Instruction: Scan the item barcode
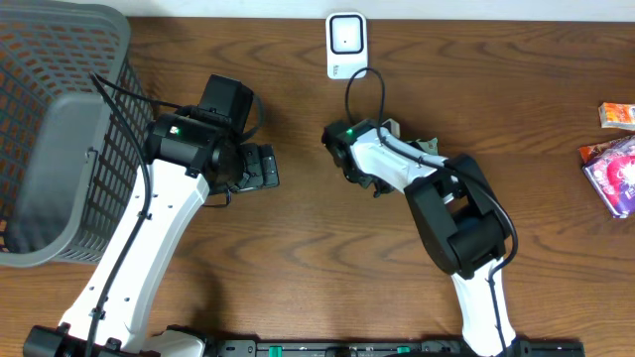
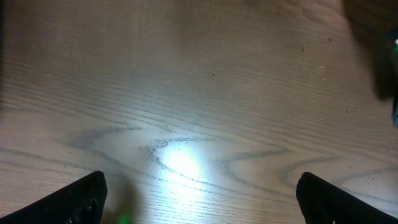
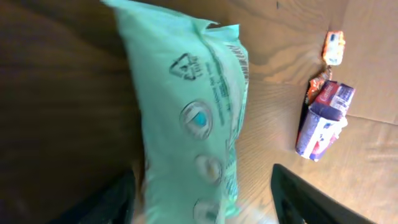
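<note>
Grasp step: right pincer (image 3: 202, 186) spread astride green pouch (image 3: 186, 112), unclamped; left pincer (image 2: 199, 186) released, empty. Next needed: firm clamp, pouch presented to scanner (image 1: 346, 40).

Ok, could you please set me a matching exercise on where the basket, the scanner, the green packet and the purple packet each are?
Things: 1 basket, 2 scanner, 3 green packet, 4 purple packet.
Places: A right edge of the table; B between the right fingers; C left end; D far edge, centre.
Pairs: 1-C, 2-D, 3-B, 4-A.
</note>
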Controlling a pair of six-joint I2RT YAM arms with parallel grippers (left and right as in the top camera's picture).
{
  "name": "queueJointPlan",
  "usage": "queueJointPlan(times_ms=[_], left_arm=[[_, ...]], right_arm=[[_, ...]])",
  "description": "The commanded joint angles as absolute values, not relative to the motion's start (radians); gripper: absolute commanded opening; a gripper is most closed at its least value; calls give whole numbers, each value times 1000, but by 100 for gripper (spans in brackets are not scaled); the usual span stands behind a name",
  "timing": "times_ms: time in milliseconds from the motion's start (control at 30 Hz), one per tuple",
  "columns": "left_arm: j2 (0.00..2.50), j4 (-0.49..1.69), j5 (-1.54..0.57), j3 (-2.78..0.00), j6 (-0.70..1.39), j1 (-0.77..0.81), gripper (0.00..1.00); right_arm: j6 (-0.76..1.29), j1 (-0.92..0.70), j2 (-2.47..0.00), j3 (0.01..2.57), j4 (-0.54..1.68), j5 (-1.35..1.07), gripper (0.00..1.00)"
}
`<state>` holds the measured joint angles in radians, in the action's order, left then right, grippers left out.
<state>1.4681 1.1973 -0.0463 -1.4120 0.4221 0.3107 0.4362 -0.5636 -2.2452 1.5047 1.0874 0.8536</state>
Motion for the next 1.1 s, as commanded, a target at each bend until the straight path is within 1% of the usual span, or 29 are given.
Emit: queueJointPlan(times_ms=[0, 100, 233, 333, 433, 500, 633, 700, 800, 967, 1067], left_arm=[[1470, 1200, -38, -1408, 416, 313, 98], [1470, 1200, -38, -1408, 416, 313, 98], [1470, 1200, -38, -1408, 416, 313, 98], [1470, 1200, -38, -1408, 416, 313, 98], [1470, 1200, -38, -1408, 416, 313, 98], [1470, 1200, -38, -1408, 416, 313, 98], [1470, 1200, -38, -1408, 416, 313, 98], [1470, 1200, -38, -1408, 416, 313, 98], [1470, 1200, -38, -1408, 416, 313, 98], [1470, 1200, -38, -1408, 416, 313, 98], [1470, 1200, -38, -1408, 416, 313, 98]], right_arm=[[456, -523, -2302, 1501, 1065, 768, 41], [457, -495, -2301, 1505, 1055, 684, 2], [457, -455, -2291, 1577, 1090, 531, 1], [414, -425, -2260, 1668, 1131, 347, 1], [261, -381, -2217, 1772, 1137, 0, 1], [194, -344, -2193, 1825, 1137, -233, 1], [153, -250, -2175, 1850, 1135, -640, 1], [125, -210, -2182, 1827, 1120, -794, 1], [126, -155, -2186, 1724, 1018, -974, 1], [207, -75, -2186, 1487, 804, -1166, 1], [258, -11, -2186, 1350, 676, -1232, 1]])
